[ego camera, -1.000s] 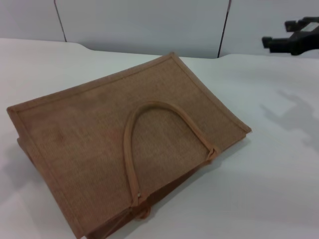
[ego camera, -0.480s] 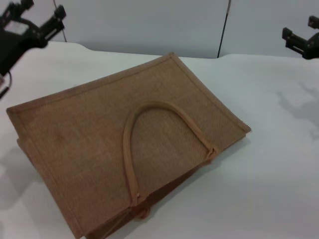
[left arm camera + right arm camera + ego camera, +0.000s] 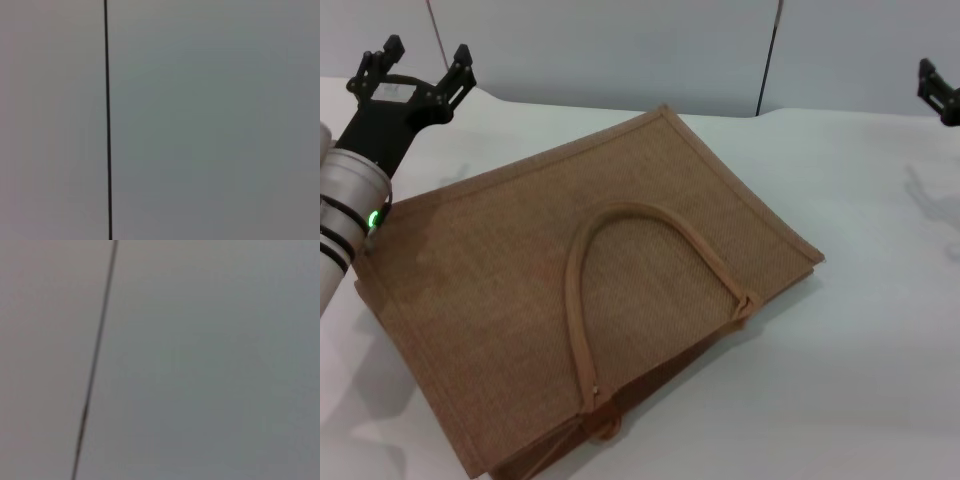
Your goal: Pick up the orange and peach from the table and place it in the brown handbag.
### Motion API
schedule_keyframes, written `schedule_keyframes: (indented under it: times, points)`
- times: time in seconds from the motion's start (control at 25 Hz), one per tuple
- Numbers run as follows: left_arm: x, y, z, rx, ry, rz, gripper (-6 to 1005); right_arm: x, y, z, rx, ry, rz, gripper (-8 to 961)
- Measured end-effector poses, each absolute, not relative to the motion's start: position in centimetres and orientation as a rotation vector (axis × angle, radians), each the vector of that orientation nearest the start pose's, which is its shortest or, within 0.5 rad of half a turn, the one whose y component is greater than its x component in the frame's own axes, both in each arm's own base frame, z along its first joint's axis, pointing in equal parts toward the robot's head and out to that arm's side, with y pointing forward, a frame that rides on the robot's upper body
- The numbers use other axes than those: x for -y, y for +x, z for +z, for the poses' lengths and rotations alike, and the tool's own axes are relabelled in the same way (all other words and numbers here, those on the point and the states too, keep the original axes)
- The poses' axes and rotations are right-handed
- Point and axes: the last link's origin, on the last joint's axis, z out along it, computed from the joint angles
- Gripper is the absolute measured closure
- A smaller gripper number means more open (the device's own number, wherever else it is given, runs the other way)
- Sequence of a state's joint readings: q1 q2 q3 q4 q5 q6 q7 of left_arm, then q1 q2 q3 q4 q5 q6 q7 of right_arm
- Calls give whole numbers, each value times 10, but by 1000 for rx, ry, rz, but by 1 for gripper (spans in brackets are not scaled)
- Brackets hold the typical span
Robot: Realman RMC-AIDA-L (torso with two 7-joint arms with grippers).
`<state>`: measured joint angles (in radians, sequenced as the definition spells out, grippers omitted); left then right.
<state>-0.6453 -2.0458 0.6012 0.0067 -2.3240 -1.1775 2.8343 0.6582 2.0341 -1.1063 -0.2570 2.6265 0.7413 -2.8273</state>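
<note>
On the white table (image 3: 880, 330) the brown handbag (image 3: 520, 300) lies flat, handle (image 3: 582, 300) on top. The left gripper (image 3: 420, 62) hovers above its far-left corner, fingers spread, empty. The right gripper (image 3: 940, 95) sits far right. No fruit shows.

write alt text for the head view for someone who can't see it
A large brown handbag of woven jute lies flat on a white table, one curved strap handle resting on its upper side. The left tool hangs open above the bag's far left corner; only a sliver of the right tool shows at the right edge. No fruit is visible.
</note>
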Motion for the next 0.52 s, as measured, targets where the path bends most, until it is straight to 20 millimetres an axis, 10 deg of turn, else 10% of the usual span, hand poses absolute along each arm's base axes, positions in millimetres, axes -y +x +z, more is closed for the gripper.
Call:
schedule_keyframes:
  times: [0.52]
  points:
    - [-395,-301,16,516,-1620,-742,121,-436,296,26,-430,-1699,448,194]
